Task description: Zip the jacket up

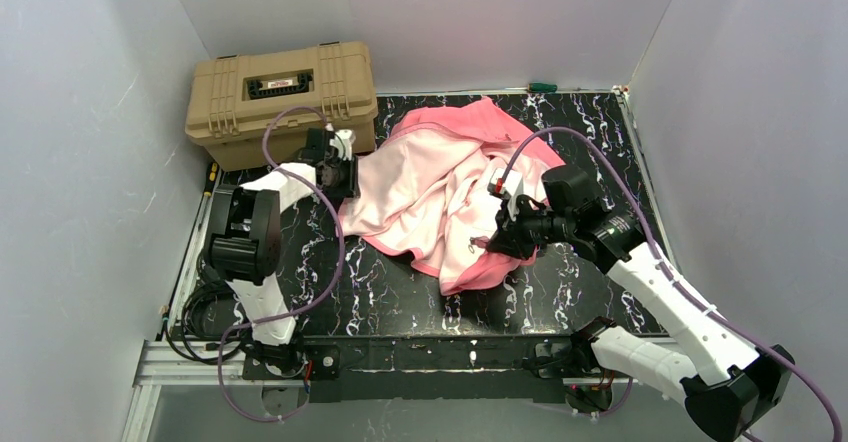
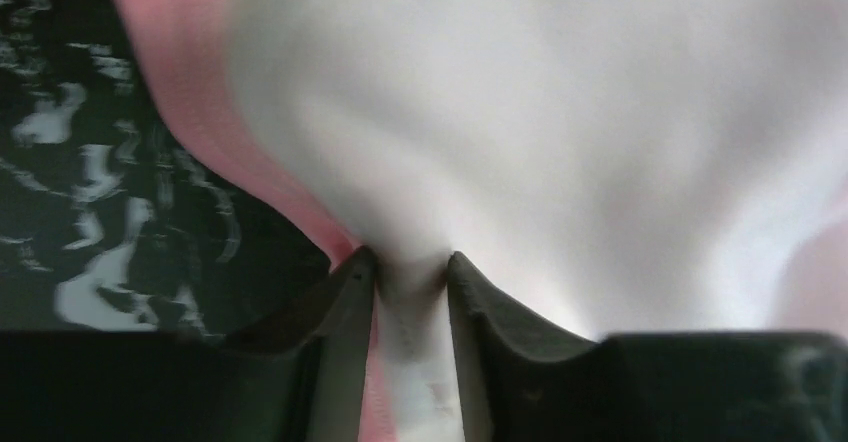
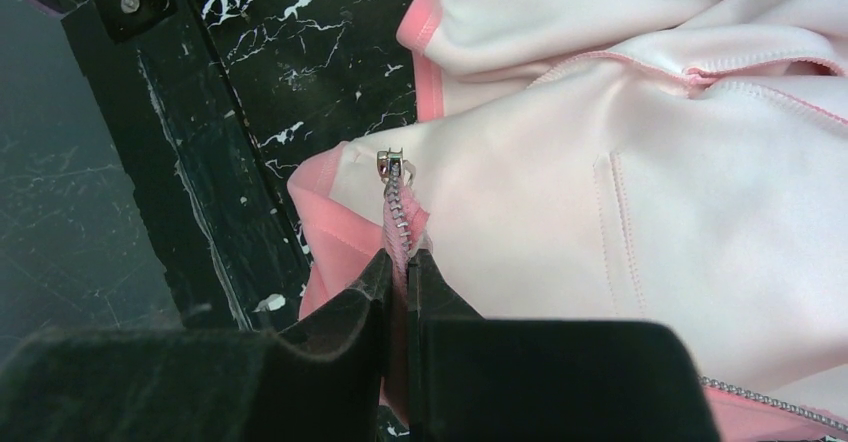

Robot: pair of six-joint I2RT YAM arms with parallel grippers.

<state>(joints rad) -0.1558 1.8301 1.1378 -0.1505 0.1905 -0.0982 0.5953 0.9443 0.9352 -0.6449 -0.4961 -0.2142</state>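
Salmon-pink fabric jacket (image 1: 440, 182), pale lining up, heaped mid black marbled tabletop (image 1: 590, 132); its left edge lies near the tan hard plastic case (image 1: 283, 102), well apart from the right white wall (image 1: 760, 112). Left gripper (image 2: 410, 267) is closing on a lining fold. Right gripper (image 3: 398, 262) pinches zipper tape below the metal slider (image 3: 392, 165).

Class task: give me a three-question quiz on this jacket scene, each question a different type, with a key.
1. True or false: the right gripper is shut on the jacket's zipper edge.
2. The left gripper is closing on: A) pale lining B) a cable C) a shoe.
3. Fill in: the tan case sits at the table's far ____ corner.
Key: 1 true; 2 A; 3 left.
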